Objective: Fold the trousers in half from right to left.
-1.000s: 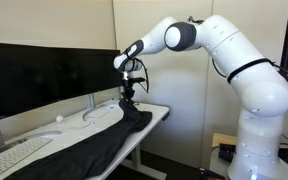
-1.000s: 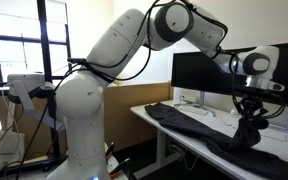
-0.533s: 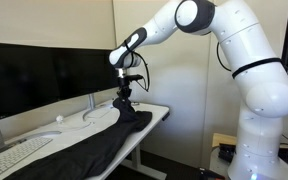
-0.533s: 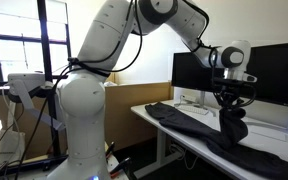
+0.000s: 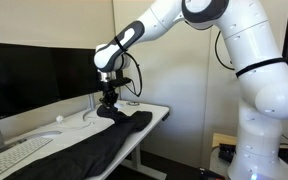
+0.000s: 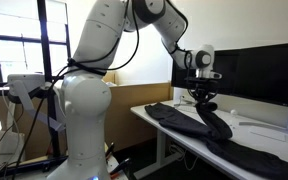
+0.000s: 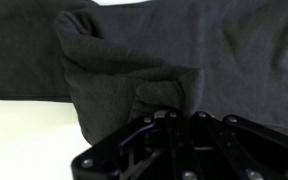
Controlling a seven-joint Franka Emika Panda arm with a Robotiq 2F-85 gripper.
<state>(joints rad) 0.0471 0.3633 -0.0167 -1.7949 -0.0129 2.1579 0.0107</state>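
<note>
The fingers (image 5: 107, 104) are pinched tight on a bunched end of the trousers (image 5: 89, 150) and hold it well above the counter (image 5: 158, 111). In both exterior views the rest of the dark cloth lies long and wrinkled along the counter's front edge, beside a white keyboard (image 5: 14, 153). In the wrist view, the gathered fold rises into the fingers over flat cloth.

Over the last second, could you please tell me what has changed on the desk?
The tool, shut on the trousers, carried their lifted end along the desk towards the keyboard, over the rest of the garment. The grip stayed shut; keyboard and monitors did not move.
</note>
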